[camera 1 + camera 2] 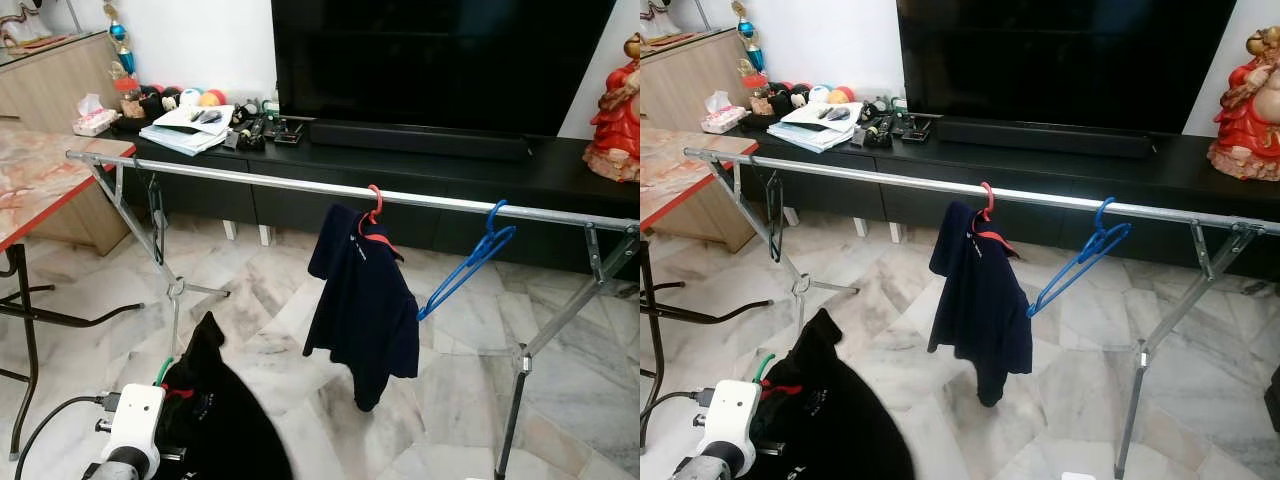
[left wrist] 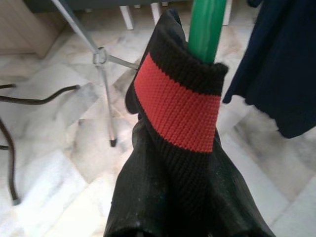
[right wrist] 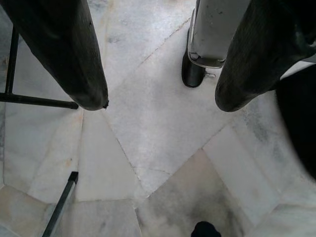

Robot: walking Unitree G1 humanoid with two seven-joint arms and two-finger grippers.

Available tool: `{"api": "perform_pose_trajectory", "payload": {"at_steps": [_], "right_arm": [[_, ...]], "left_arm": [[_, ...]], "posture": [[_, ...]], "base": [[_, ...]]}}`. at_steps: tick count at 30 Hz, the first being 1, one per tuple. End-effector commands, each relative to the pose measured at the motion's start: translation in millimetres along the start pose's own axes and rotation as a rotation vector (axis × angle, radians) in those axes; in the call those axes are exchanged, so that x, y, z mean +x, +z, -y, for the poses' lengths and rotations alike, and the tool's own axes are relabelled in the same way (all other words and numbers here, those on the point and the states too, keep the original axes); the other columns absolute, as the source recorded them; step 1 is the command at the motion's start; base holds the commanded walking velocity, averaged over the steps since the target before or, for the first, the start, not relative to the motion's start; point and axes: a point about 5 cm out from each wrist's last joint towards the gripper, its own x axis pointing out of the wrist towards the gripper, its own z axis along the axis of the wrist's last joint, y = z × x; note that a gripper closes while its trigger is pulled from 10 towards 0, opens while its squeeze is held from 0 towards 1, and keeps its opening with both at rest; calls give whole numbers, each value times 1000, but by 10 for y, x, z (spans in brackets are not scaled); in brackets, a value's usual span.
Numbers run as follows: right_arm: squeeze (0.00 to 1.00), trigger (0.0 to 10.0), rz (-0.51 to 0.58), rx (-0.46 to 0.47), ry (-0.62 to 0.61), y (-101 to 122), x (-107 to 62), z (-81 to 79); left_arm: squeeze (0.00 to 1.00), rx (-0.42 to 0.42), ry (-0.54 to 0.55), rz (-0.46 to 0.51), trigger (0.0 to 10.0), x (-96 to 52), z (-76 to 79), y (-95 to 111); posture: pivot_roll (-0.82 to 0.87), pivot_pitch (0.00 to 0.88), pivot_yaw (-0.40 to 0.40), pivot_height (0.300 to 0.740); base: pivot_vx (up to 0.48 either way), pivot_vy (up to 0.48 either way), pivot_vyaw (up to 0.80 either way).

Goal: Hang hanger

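A long metal rail [image 1: 250,182] on folding legs runs across the room. On it hang a red hanger [image 1: 374,203] carrying a navy shirt [image 1: 365,300], a bare blue hanger [image 1: 468,264] to the right, and a dark hanger [image 1: 156,215] near the left end. My left gripper [image 2: 190,217], low at the front left below the rail, is shut on a green hanger [image 2: 206,27] that carries a black garment [image 1: 220,420] with a red collar band [image 2: 177,111]. Its fingers show, closed on the collar. My right gripper [image 3: 158,98] hangs open over the floor.
A marble-topped table [image 1: 40,180] with black legs stands at the left. Behind the rail are a black TV console [image 1: 450,170] with papers and clutter [image 1: 190,125] and a red statue [image 1: 615,120]. The rack's right leg [image 1: 520,370] stands on the marble floor.
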Motion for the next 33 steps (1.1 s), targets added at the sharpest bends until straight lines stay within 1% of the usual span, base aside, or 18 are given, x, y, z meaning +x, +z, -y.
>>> {"api": "perform_pose_trajectory", "payload": {"at_steps": [1,4,14,17,20,21,22,25,26,27,28,30,33], "right_arm": [[0,10000,-6,-3,4,-25,-5,3],[0,10000,-5,-1,5,-13,-1,-17],[0,10000,-20,-21,33,-22,-1,-241],[0,10000,-19,-23,36,-21,-2,-270],[0,10000,-20,-19,34,-28,-3,-263],[0,10000,-20,-18,32,-33,-4,-244],[0,10000,-21,-16,24,-52,-7,-169],[0,10000,-22,-13,11,-82,-15,-40],[0,10000,-23,-10,2,-95,-21,60],[0,10000,-24,-8,-3,-100,-25,120],[0,10000,-24,-8,-3,-100,-25,120],[0,10000,-25,-6,-13,-109,-37,239],[0,10000,-26,-7,-14,-112,-41,277]], "left_arm": [[0,-14,-7,26,10000,7,9,62],[0,-16,-25,33,10000,23,37,76],[0,-21,-14,30,10000,18,-10,75],[0,-22,-18,33,10000,22,-5,81],[0,-23,-24,35,10000,32,14,91],[0,-23,-25,36,10000,34,17,93],[0,-23,-27,36,10000,35,21,94],[0,-24,-29,37,10000,37,23,97],[0,-24,-31,37,10000,38,24,97],[0,-24,-31,37,10000,38,24,97],[0,-24,-31,37,10000,38,24,97],[0,-24,-33,37,10000,37,24,96],[0,-22,-38,35,10000,37,27,95]], "posture": [[74,51,26,740],[73,51,27,740],[74,51,30,740],[74,50,31,740],[72,47,33,740],[72,47,33,740],[73,46,33,740],[73,46,33,740],[74,42,33,740],[74,42,33,740],[74,42,33,740],[74,39,32,740],[75,37,32,740]], "base": [[0,0,0],[273,0,0],[320,0,0],[355,0,0],[355,0,0],[356,0,0],[356,0,0],[356,0,0],[364,0,0],[360,0,0],[360,0,0],[362,0,0],[361,0,0]]}}
